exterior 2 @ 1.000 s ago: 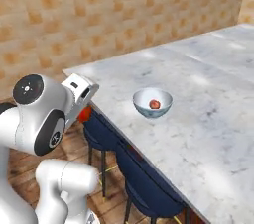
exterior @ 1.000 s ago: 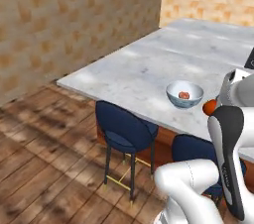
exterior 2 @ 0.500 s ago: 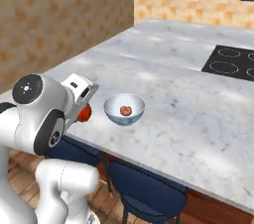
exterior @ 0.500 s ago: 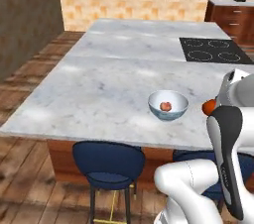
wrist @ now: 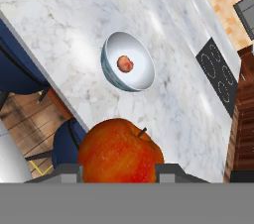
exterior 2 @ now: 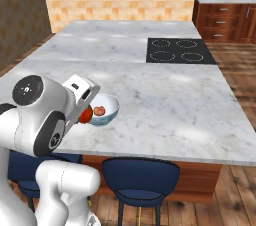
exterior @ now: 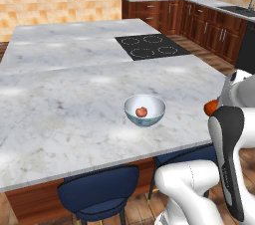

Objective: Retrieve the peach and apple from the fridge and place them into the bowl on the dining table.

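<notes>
Count: one apple (wrist: 120, 151) at the end effector (wrist: 119, 168); ahead of it one bowl (exterior: 144, 110), one peach (exterior: 142, 112), two stools (exterior: 97, 194).

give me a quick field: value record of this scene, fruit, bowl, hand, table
peach: lying in the bowl
bowl: pale blue, upright on the dining table near its front edge
apple: orange-red, held in the hand, off the table edge
hand: shut on the apple
dining table: marble, black cooktop at its far side
</notes>
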